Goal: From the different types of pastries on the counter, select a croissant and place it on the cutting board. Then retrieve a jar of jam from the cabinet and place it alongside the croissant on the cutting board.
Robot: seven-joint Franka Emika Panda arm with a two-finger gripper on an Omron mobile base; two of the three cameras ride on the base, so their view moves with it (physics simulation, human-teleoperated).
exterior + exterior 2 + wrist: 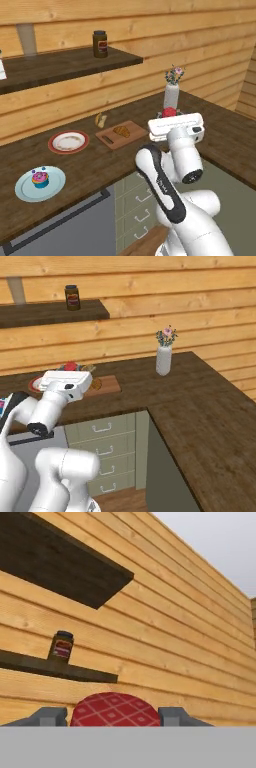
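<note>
My claw (114,714) is closed on the jar of jam (115,710): its red checkered top sits between my two grey fingertips (49,716), one against each side. In the left base view the red jar (169,112) shows just above my white hand, which is held over the counter (100,160).

Below and to the left of my claw in that view lies the cutting board (134,138), flat on the counter, with the croissant (121,131) on it. A small pale yellow item (101,119) lies on the counter just beyond the board's far left corner. Further left stand a red-rimmed plate (68,141) and, nearer the counter edge, a pale blue plate (55,182) carrying the pink-frosted cupcake (40,178).

Behind my claw a white vase of flowers (171,92) stands on the counter.

Above and to the left, a dark wall shelf (65,65) bears a taller dark brown jar (100,44) with a red label.
</note>
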